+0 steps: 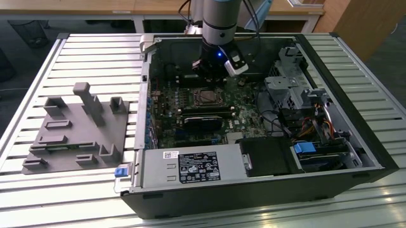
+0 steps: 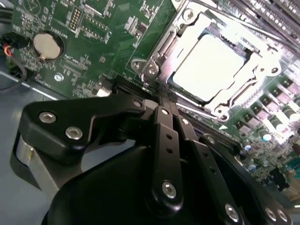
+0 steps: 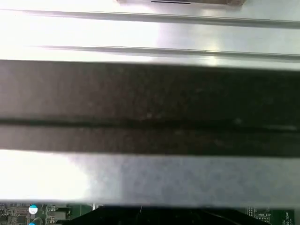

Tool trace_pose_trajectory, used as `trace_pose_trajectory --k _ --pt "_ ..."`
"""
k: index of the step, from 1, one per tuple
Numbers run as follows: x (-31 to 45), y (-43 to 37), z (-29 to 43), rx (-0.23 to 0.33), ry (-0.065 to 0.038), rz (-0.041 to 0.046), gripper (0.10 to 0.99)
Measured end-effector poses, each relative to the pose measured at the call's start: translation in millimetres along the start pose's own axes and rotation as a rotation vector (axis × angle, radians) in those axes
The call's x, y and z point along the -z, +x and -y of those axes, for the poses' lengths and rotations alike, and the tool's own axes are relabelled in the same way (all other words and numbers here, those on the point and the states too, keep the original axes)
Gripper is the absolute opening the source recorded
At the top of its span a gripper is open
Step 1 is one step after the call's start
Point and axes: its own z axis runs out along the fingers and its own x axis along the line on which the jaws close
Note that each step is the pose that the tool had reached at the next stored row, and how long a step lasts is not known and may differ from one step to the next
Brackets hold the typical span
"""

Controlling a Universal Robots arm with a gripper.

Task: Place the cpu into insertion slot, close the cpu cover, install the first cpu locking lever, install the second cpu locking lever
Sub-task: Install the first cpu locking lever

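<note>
The cpu (image 2: 211,65), a pale square chip, lies flat in the insertion slot (image 1: 206,97) on the green motherboard. The slot itself is mostly hidden beneath it. The cpu cover (image 2: 233,101), a silver metal frame, lies down around the chip with the chip showing through its window. A thin metal bar (image 2: 161,46) runs along the cover's side nearest my fingertips. In the second wrist view my gripper (image 2: 159,99) is shut on nothing, its black fingers meeting just short of the cover's corner. In the exterior view the gripper (image 1: 212,78) hangs inside the open case, just behind the slot.
The case walls (image 3: 150,108) surround the board. A round coin battery (image 2: 44,45) and memory slots (image 2: 262,14) flank the socket. A black block (image 1: 203,121), the power supply (image 1: 190,167) and a drive cage (image 1: 292,88) fill the case. A grey fixture (image 1: 76,128) lies on the slatted table.
</note>
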Motion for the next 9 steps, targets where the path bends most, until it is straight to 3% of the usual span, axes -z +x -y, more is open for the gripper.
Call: trace_pose_trajectory --k 2,6,9 --pt "-0.5 0.1 0.0 0.000 0.009 0.0000 0.106" --pt "-2.5 0.1 -0.3 0.001 0.037 -0.0008 0.106" --pt "-3.6 0.2 -1.2 0.001 0.043 -0.0011 0.106"
